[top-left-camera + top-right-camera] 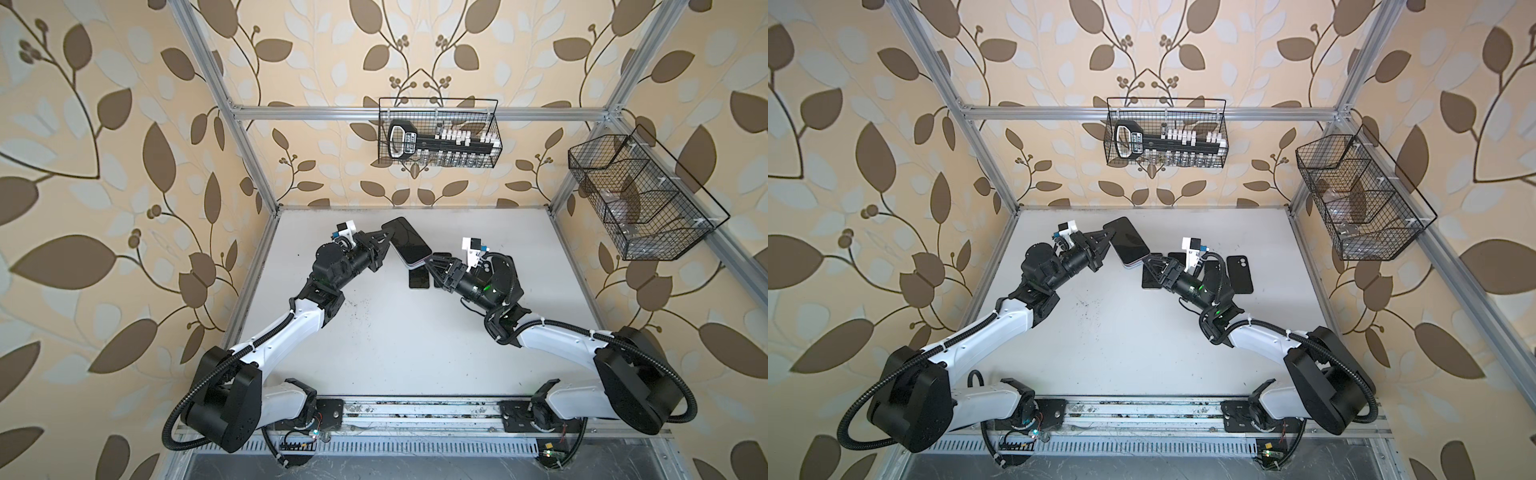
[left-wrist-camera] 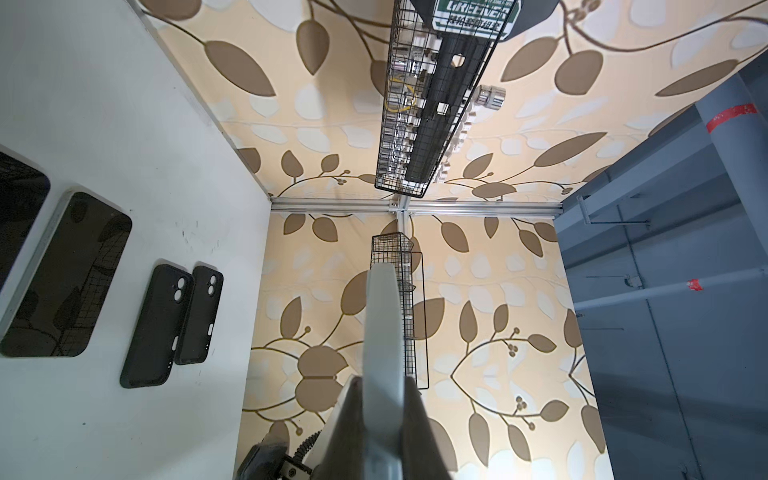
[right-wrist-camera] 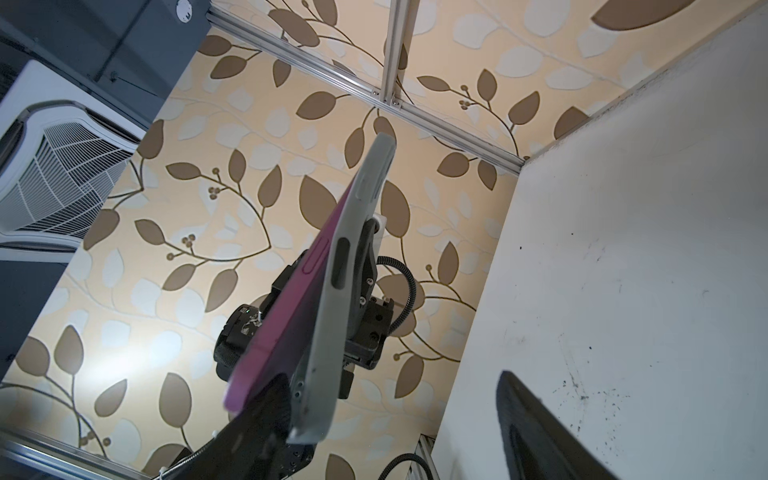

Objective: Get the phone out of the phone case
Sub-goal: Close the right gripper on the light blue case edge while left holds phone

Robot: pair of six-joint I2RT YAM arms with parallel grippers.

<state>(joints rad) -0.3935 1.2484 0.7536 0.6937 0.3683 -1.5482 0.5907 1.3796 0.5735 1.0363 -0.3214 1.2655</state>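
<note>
A phone (image 1: pixel 407 241) (image 1: pixel 1127 241) with a dark screen hangs tilted above the back of the table, in a grey phone case (image 3: pixel 332 332). My left gripper (image 1: pixel 384 243) (image 2: pixel 384 395) is shut across one long edge of the cased phone; the case's grey rim (image 2: pixel 382 324) runs out between its fingers. In the right wrist view the phone's pink side (image 3: pixel 286 316) stands a little out of the case along the near edge. My right gripper (image 1: pixel 434 262) (image 3: pixel 395 382) is open at the phone's lower end. One finger (image 3: pixel 266 419) is against the pink corner. The other (image 3: pixel 536 436) is far off.
Loose phones (image 1: pixel 417 279) (image 2: pixel 62 274) lie screen-up on the white table (image 1: pixel 395 340) under the right gripper. Black empty cases (image 1: pixel 1239 274) (image 2: pixel 158 324) lie beside them. A wire basket (image 1: pixel 440 133) with a tool hangs on the back wall, another basket (image 1: pixel 640 199) on the right wall.
</note>
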